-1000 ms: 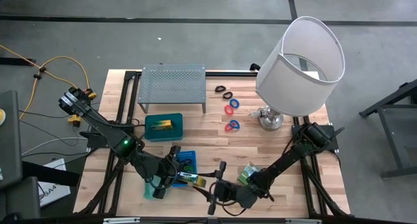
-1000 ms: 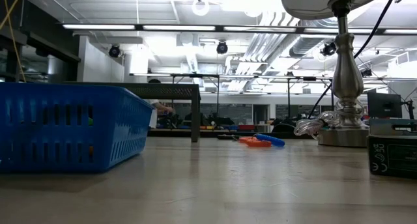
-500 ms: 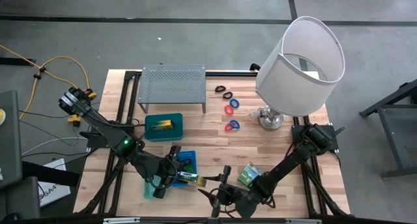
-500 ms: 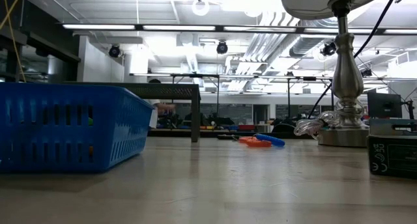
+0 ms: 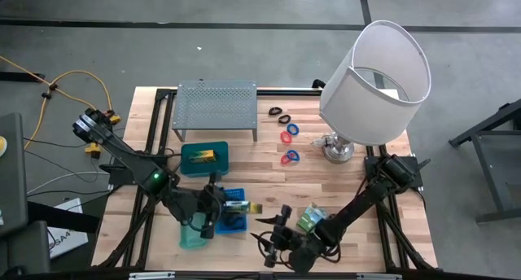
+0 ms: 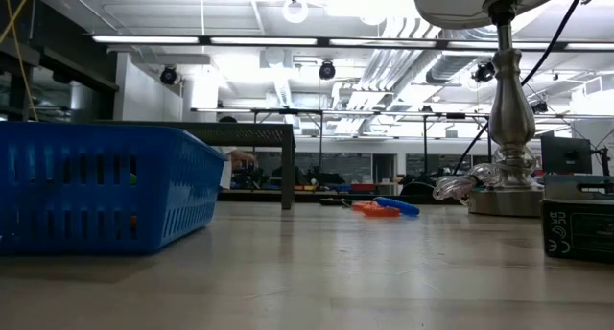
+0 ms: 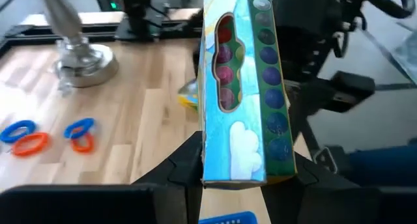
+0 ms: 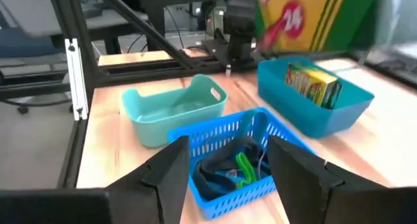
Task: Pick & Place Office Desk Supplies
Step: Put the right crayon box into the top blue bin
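Observation:
My left gripper (image 5: pixel 221 207) hovers over the blue basket (image 5: pixel 230 215) and is shut on a yellow-green packet (image 5: pixel 241 207), a flat box with a blue-and-green face (image 7: pixel 242 87). My right gripper (image 5: pixel 271 234) is open above the near edge, facing the basket (image 8: pixel 238 160), with nothing between its fingers. A second green packet (image 5: pixel 309 219) lies flat on the table beside the right arm. Red and blue rings (image 5: pixel 290 145) and black loops (image 5: pixel 279 113) lie near the lamp. The basket holds dark bands and a green item (image 8: pixel 242 165). My left gripper pinches the packet's near end (image 7: pixel 234 175) between its two fingers (image 7: pixel 186 168), one on each long side. The fingers lie level and point toward the table's right. The packet sticks out past the fingertips, lifted clear above the basket.
A teal tray (image 5: pixel 203 158) holds a yellow box (image 8: pixel 314 82). A small teal bin (image 5: pixel 193 235) stands left of the basket. The grey perforated rack (image 5: pixel 216 107) is at the far edge and the big white-shaded lamp (image 5: pixel 374 80) at the far right. Bare wood shows mid-table.
My left gripper has carried the packet away from the near edge toward the far edge, until it is over the blue basket. My right gripper, which stood close to the packet's free end, has moved lower and stays open.

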Motion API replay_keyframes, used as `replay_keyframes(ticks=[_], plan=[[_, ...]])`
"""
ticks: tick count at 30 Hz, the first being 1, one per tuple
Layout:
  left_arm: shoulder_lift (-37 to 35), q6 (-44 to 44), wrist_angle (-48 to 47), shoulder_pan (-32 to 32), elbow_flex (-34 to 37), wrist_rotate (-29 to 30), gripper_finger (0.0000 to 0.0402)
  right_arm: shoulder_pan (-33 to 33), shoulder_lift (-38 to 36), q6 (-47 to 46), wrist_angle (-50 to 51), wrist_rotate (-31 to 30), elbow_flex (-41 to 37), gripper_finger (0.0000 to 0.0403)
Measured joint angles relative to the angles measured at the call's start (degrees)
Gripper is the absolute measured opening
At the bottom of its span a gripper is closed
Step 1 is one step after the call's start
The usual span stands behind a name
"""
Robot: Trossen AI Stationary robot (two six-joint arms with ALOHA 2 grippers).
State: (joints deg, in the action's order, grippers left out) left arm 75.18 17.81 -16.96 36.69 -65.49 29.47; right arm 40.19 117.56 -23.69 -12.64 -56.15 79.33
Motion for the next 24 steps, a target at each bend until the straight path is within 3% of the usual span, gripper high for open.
replay_keyframes(ticks=[5, 17, 24], plan=[[-1.49, 7.35, -7.3, -2.15, -0.02, 0.62, 0.0111, -0.07, 0.0, -2.19, 1.16, 2.46, -0.02, 0.0189], [-2.8, 27.59, -41.22, -7.18, -0.02, 7.54, 0.0111, -0.07, 0.0, -2.23, 1.31, 2.31, -0.02, 0.0188], [-2.8, 36.1, -56.51, -7.35, -0.01, 6.69, 0.0111, -0.05, 0.0, -2.2, 1.31, 2.33, -0.02, 0.0188]])
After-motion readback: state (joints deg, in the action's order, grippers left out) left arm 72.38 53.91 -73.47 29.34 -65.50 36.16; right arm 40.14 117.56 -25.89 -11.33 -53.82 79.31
